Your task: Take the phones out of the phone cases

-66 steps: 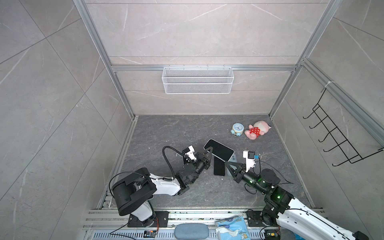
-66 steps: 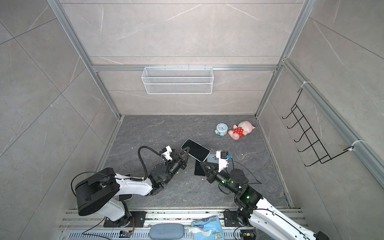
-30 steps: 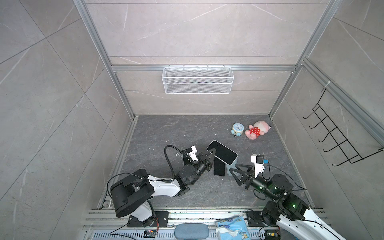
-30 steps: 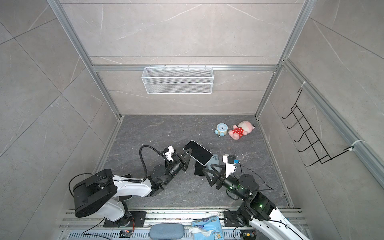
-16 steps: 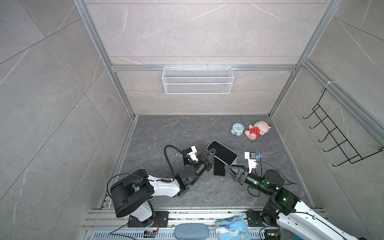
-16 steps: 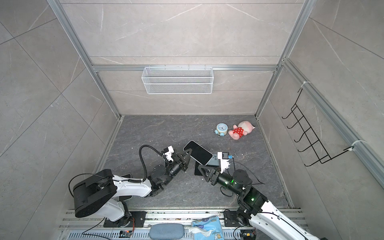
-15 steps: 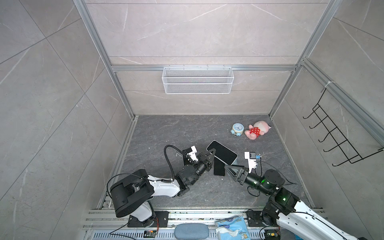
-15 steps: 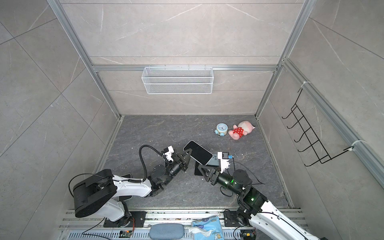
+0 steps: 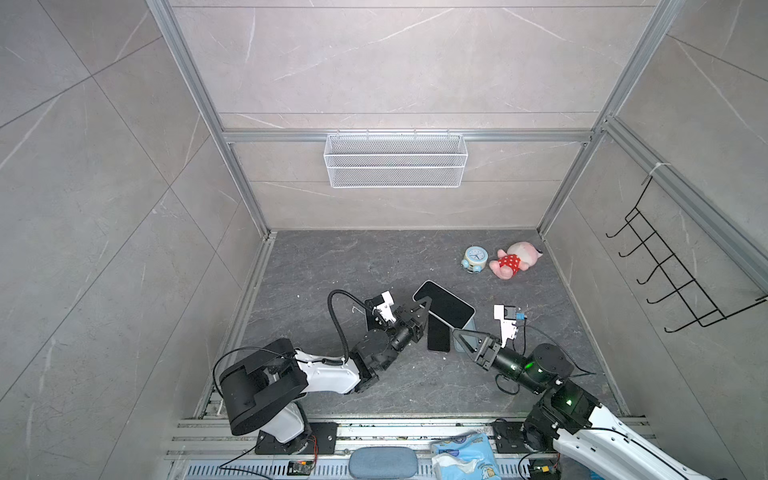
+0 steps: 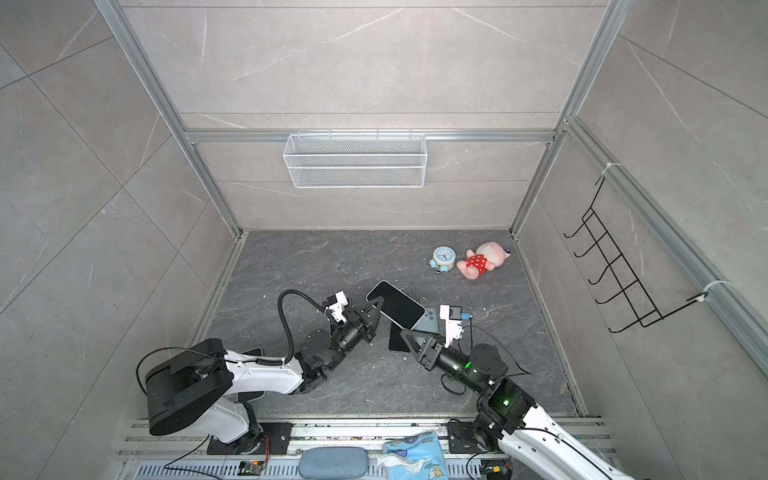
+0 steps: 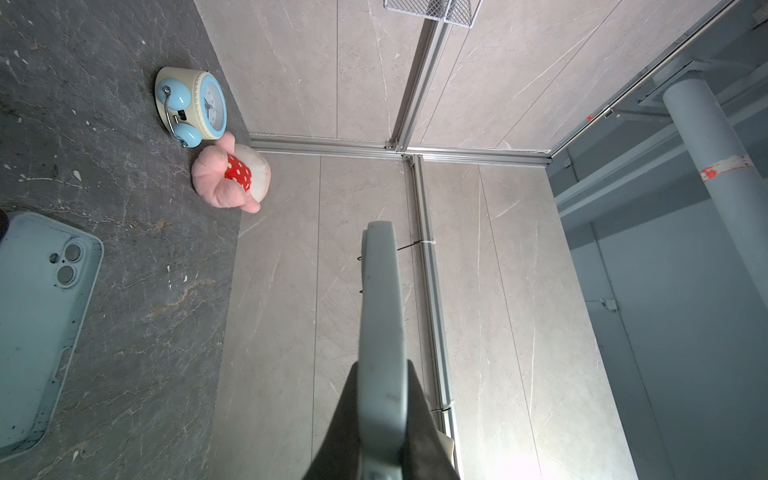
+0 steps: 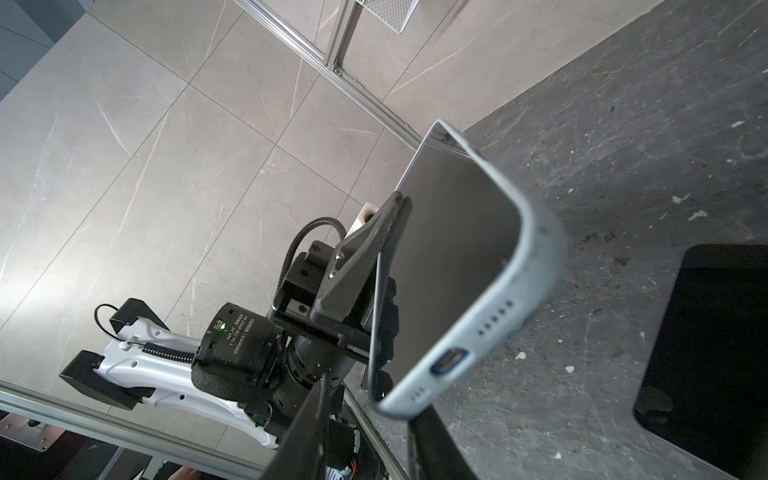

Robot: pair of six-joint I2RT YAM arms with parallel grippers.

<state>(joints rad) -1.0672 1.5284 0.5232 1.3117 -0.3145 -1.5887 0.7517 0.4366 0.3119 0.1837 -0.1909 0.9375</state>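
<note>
- Your left fingers (image 12: pixel 361 249) are clamped on one pale-rimmed phone (image 9: pixel 446 305), tilted above the bench (image 9: pixel 332 266).
- Your right fingers (image 12: pixel 307 419) stand apart around its lower corner.
- One pale blue case (image 11: pixel 37 316) and one dark phone (image 9: pixel 438 336) lie flat.
- One clock (image 9: pixel 474 258), one plush toy (image 9: pixel 513 259).

In the right wrist view, the word "DAMIAO" stands in white print on the black motor (image 12: pixel 239 343) at the left arm's wrist. The smaller print beside it is unreadable.
</note>
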